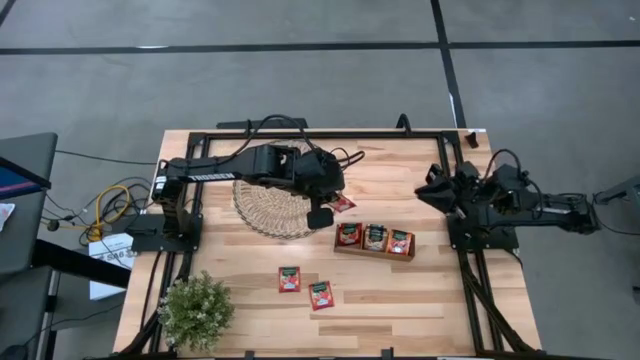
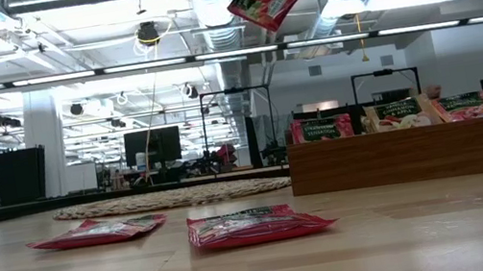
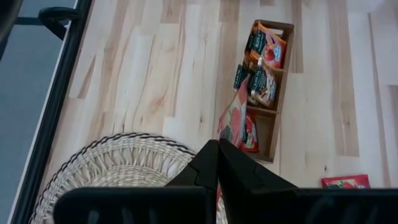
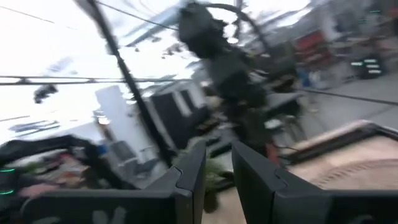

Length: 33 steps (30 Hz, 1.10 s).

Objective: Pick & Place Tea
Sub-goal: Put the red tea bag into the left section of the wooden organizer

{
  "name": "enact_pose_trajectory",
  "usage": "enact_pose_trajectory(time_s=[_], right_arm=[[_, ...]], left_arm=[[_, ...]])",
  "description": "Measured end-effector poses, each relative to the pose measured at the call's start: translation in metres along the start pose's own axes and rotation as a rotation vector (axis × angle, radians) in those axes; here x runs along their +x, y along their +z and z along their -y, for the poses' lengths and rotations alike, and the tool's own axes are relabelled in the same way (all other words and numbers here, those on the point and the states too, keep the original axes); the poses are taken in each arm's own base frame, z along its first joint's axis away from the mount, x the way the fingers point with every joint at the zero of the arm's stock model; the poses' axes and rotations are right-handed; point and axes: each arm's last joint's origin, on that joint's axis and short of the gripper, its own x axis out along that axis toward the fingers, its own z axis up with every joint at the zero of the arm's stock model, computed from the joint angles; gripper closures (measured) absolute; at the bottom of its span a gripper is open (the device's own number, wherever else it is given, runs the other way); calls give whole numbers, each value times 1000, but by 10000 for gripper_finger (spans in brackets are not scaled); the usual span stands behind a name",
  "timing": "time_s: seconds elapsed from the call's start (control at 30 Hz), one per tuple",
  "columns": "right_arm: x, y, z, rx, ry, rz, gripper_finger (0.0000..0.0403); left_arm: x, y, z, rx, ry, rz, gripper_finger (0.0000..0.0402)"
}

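The left pincer (image 1: 322, 213) held a red tea sachet (image 1: 343, 204) pinched by one edge, high above the counter (image 1: 420, 290) and just beside the wooden tray (image 1: 374, 241), between the tray and the wicker mat (image 1: 275, 207). The tray already carried sachets in its three compartments. Two more red sachets (image 1: 289, 279) lay flat on the counter, well apart from the tray. To do this step well, I think the sachet should come over a compartment and go down edge first. The right pincer (image 4: 216, 174) was moving at the counter's side, far from the tray, with a narrow gap between its fingers. In the low view the held sachet's grasped edge was visible.
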Motion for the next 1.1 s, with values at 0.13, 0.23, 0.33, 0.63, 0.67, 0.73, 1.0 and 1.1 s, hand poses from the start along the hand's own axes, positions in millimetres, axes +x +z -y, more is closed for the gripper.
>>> enact_pose_trajectory(time_s=[0.13,0.23,0.33,0.63,0.67,0.73,1.0,1.1], right_arm=[[11,-7,8,-19,-103,-34,333],[25,-17,19,-8,-191,-104,333],[38,-30,31,2,-301,-170,333],[87,-16,33,-36,-218,-296,333],[93,-12,31,-49,-196,-311,333],[105,-6,30,-48,-189,-357,332],[141,17,28,-124,-238,-592,283],[154,20,29,-156,-237,-639,255]], left_arm=[[0,0,0,0,0,0,401],[0,0,0,0,0,0,401],[0,0,0,-1,0,0,401],[0,0,0,-1,-1,0,401],[0,0,0,-1,-1,0,401],[0,0,0,-1,-1,-1,401],[0,-2,0,1,-1,-17,401],[0,-2,0,1,-1,-17,401]])
